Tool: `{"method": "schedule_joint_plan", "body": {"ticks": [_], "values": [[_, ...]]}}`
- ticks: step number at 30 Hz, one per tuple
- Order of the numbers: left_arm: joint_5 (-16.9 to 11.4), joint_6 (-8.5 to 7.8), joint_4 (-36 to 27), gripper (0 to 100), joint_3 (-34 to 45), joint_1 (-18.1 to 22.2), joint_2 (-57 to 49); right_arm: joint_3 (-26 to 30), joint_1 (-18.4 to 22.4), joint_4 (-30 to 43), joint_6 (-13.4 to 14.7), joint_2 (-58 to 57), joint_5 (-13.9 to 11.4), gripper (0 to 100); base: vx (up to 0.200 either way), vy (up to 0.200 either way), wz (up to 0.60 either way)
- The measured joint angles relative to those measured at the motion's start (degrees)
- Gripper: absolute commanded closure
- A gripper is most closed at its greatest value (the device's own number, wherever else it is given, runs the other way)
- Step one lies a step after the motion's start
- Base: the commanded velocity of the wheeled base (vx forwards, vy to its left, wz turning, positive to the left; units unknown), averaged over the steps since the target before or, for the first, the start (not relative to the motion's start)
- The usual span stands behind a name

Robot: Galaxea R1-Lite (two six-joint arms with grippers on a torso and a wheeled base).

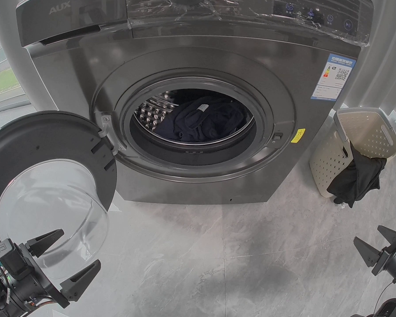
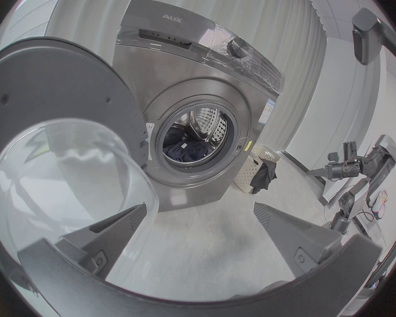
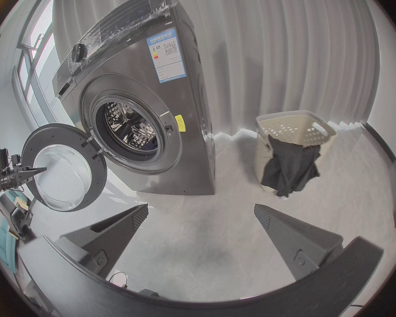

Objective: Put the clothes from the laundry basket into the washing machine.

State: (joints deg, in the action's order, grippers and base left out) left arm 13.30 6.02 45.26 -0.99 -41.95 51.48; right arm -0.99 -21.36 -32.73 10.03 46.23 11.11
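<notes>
**One dark garment in the drum, another waiting on the basket**

The washing machine (image 1: 207, 53) stands with its round door (image 1: 44, 141) swung fully open to the robot's left. A heap of dark blue clothes (image 1: 198, 119) lies inside the drum. To the right of the machine, just beside its lower corner, sits the cream laundry basket (image 1: 385, 128), upright on the floor. A black garment (image 1: 358, 179) hangs over its front rim and down its outer wall toward the grey floor (image 1: 224, 243).

The left gripper (image 1: 80, 247) hangs low in front of the door's glass bowl, jaws spread wide with nothing between them. The right gripper (image 1: 367, 234) sits low on the right, short of the basket, also wide open and holding nothing.

The step in hand looks like fetching the next item. The right arm is nearer, so the next move likely calls for it to go forward and down to the draped cloth, close on a thick fold near the rim, and lift it clear so the basket does not tip over.
</notes>
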Motion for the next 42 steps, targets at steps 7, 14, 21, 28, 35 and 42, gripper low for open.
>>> {"method": "schedule_joint_plan", "body": {"ticks": [7, 14, 21, 28, 35, 42], "values": [[-0.7, 1.08, -8.2, 0, 0.0, 3.3, -7.7, 0.0, 6.3, 14.9, -2.4, -18.0, -3.3, 0, -0.086, 0.000, 0.00], [-2.8, 1.91, -20.3, 0, 0.0, 8.5, -19.1, 0.0, 15.5, 27.4, -4.4, -34.4, -8.0, 0, 0.000, 0.000, 0.00], [-9.4, 0.60, -36.3, 0, 0.0, 19.2, -34.8, 0.0, 20.1, 30.7, -6.3, -41.7, -8.2, 0, 0.000, 0.000, 0.00], [-11.0, -3.57, -44.0, 0, 0.0, 30.8, -43.3, 0.0, 21.4, 32.3, -8.8, -44.5, -9.0, 0, 0.000, 0.000, 0.00], [-11.0, -4.11, -45.4, 0, 0.0, 36.6, -46.1, 0.0, 21.7, 32.6, -10.6, -45.3, -11.3, 0, 0.000, 0.000, 0.00], [-14.6, -6.02, -45.6, 0, 0.0, 40.6, -49.2, 0.0, 21.7, 32.7, -10.6, -45.5, -11.2, 0, 0.000, 0.000, 0.00]]}}
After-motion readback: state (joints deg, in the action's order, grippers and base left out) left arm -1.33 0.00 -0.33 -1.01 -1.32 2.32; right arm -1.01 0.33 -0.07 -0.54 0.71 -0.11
